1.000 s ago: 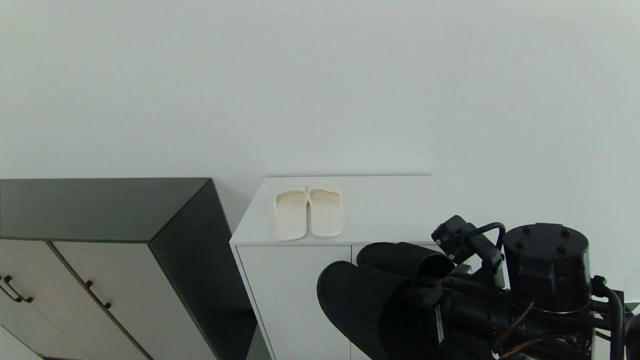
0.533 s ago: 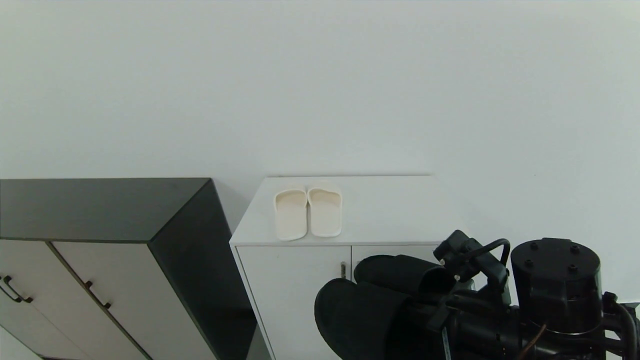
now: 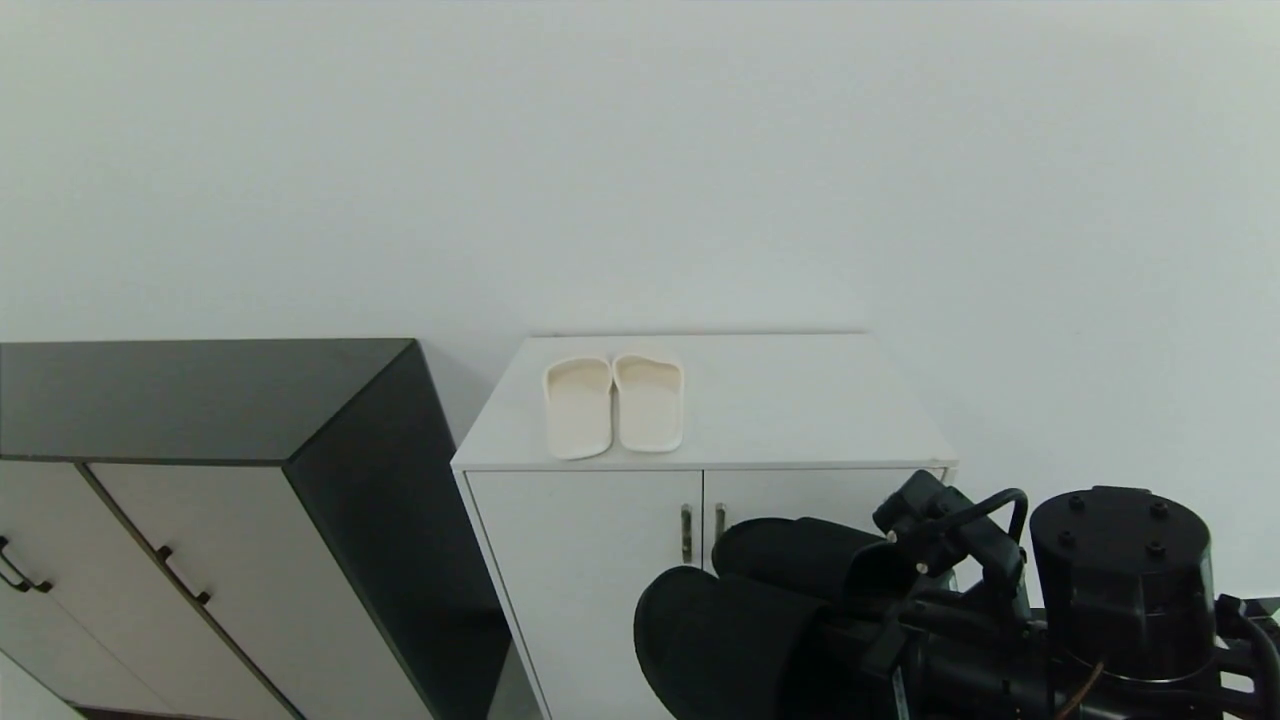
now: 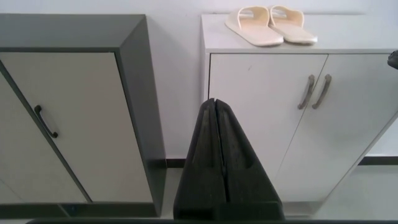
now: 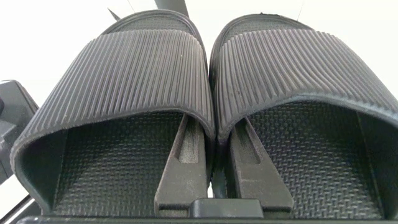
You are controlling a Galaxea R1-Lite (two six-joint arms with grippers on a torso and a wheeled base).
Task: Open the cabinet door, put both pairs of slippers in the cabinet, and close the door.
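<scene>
Black ribbed rubber or foam, hard to say which, was what the right wrist view showed: the black slippers (image 5: 205,81) sat side by side with their toes pointing away. The right gripper (image 5: 214,168) had one finger down inside each slipper and was clamped on the two inner side walls, squeezed together. My guess is they're light and bendy with a bit of grip from the texture, so nothing fragile. A pair hanging off one pinch could sag or twist apart, though. Those touching inner walls, just under the straps, looked like the sensible place to hold.

In the left wrist view, the left gripper (image 4: 215,109) had its fingers pressed flat together with nothing between them. It faced the white cabinet (image 4: 348,38). Both doors (image 4: 267,118) were shut, with the handles (image 4: 306,92) by the middle seam. The cream slippers (image 4: 270,17) lay on top, near the end by the dark cabinet (image 4: 74,31).

In the head view, the whole picture had shifted from a second earlier, so that's the camera and not the furniture. Both handles showed where the black pair had covered them. The right arm and its slippers had also shifted slightly, staying at about the same height.
</scene>
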